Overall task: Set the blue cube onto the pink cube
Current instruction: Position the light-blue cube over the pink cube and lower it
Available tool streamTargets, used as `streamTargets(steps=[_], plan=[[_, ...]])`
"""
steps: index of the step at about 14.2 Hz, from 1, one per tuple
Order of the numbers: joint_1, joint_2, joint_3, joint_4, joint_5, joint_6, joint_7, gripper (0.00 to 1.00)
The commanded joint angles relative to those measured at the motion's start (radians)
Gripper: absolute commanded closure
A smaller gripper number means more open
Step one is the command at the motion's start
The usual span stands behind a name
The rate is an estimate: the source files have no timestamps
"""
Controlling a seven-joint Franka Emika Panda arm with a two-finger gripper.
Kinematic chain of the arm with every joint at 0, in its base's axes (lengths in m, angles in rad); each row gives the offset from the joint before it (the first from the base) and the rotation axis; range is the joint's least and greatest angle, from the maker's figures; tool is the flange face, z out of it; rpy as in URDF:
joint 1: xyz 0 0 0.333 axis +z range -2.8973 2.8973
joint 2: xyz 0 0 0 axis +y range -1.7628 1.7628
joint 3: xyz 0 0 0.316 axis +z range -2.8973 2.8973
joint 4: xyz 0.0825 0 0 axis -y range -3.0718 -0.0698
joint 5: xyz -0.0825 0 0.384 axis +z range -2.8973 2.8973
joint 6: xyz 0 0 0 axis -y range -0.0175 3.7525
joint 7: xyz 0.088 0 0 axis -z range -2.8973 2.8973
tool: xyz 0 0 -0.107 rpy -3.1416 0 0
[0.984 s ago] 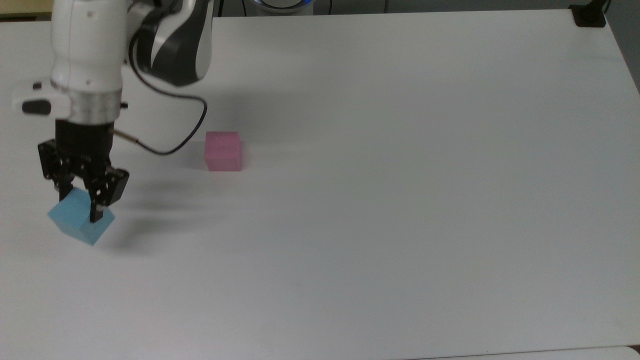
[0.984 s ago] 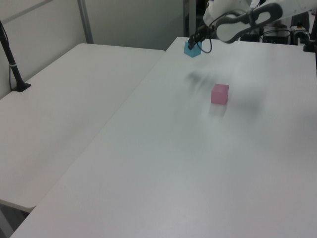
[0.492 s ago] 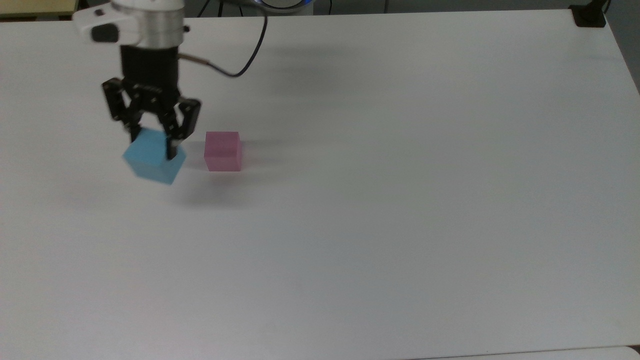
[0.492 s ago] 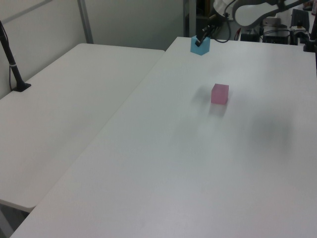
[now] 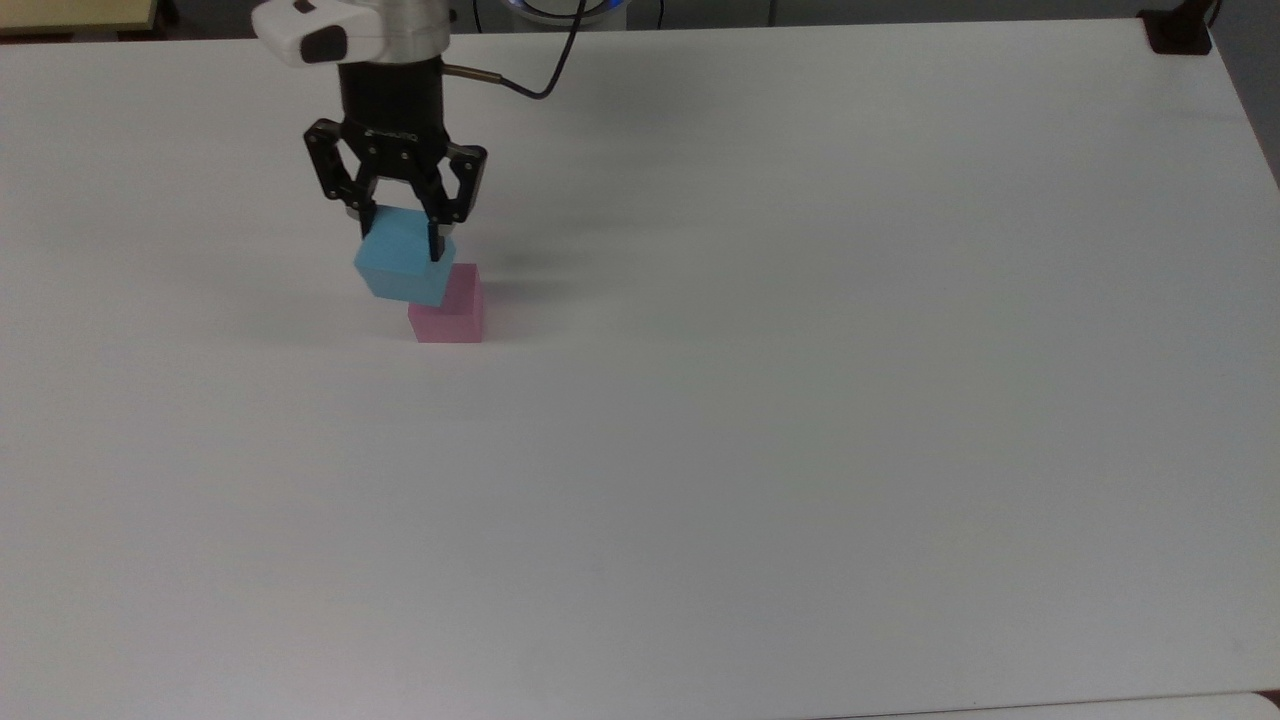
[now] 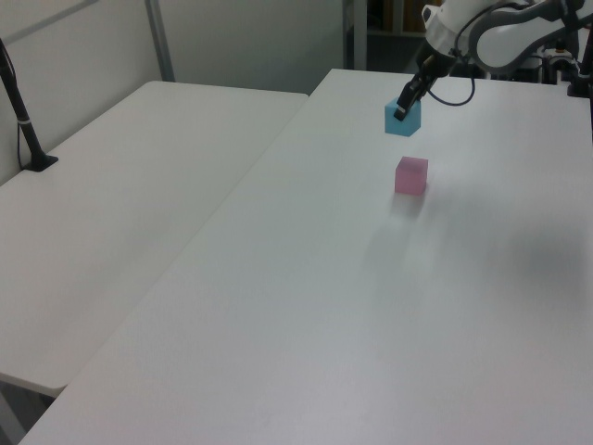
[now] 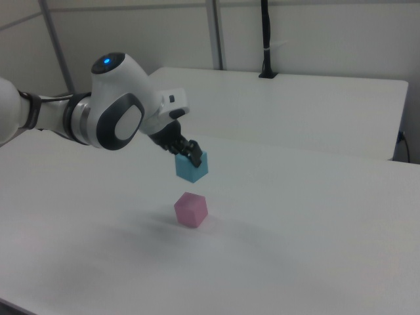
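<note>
Carrying: blue cube (image 5: 402, 268) clamped in jaws (image 5: 398, 236), held above pink cube (image 5: 452, 312) | squared, centred, then lowered gently.

Arm: your white Panda arm reaches in from the top view's upper left, wrist pointing down.
Gripper (image 5: 401, 228) (image 6: 402, 105) (image 7: 188, 152): black, its jaws clamped on what you carry, held aloft.

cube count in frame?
2. The blue cube is held in the air by the tool; the pink cube sits on the table just below it.
</note>
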State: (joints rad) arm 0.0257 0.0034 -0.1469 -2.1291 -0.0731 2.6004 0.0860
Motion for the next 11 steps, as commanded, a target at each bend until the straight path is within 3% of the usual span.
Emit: streamTargets(steps=[1, 7, 11], plan=[[0.02, -0.036, -0.003, -0.093, 0.003, -0.002, -0.061, 0.95], [0.019, 0.053, -0.003, -0.092, -0.013, 0.017, -0.074, 0.91], [0.008, 0.061, -0.003, -0.088, -0.013, 0.043, -0.072, 0.88]])
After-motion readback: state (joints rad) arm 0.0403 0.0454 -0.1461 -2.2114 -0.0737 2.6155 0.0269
